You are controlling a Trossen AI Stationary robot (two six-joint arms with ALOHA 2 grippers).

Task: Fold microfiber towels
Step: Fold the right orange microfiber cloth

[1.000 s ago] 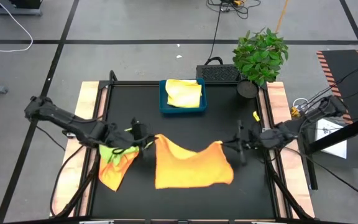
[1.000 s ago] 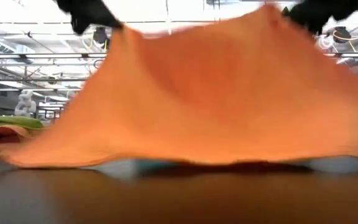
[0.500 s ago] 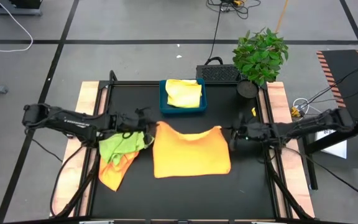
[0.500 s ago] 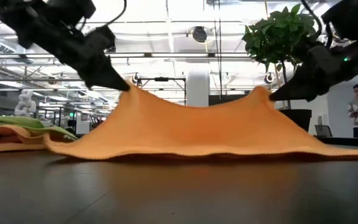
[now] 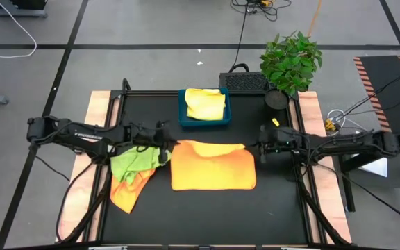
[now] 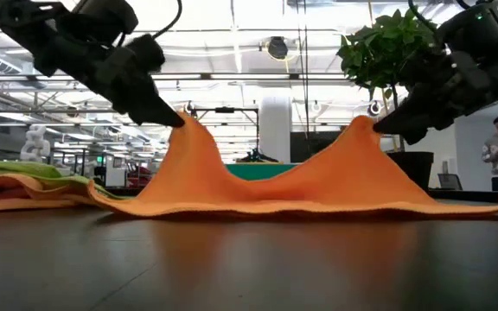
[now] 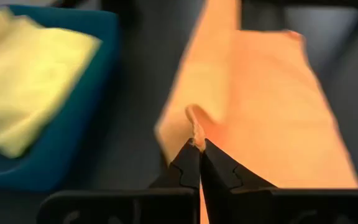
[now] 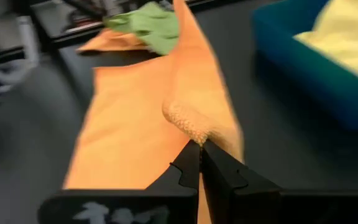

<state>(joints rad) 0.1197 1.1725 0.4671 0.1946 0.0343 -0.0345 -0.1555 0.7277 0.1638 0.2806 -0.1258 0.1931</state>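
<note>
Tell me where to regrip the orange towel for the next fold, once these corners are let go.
Probably the two corners of the short edge by the left gripper. The orange towel lies as a wide rectangle between both arms, so the next fold likely runs left over right. The left gripper and right gripper now pinch its far corners, fingers shut. Come from above, from the left: those corners lie flat.
</note>
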